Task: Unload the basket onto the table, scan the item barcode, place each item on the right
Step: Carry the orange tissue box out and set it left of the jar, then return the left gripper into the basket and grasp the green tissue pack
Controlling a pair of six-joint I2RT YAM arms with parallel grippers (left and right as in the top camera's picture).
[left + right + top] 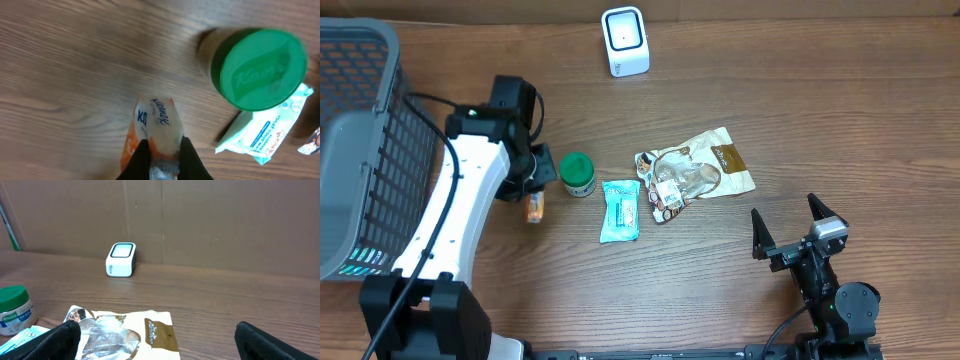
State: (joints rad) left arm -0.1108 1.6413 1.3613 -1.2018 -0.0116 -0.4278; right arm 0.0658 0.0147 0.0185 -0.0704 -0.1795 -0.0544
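Left fingers [141, 159]: clamped on orange packet [157, 122].
Scanner [625, 41]: counter's far edge, well apart; your left arm nearer.
Right fingers [60, 341]: wide, empty.

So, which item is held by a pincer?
The orange tissue pack, shut in the left pincer; the jar, wipes and snack bag lie untouched.

Even, warm light fell from above on the table [840, 120], leaving only short, soft shadows. The left wrist view was blurred only in part, the green lid [258, 68] and left claw [164, 164] clear-edged. The right wrist view was sharp, slightly dim.
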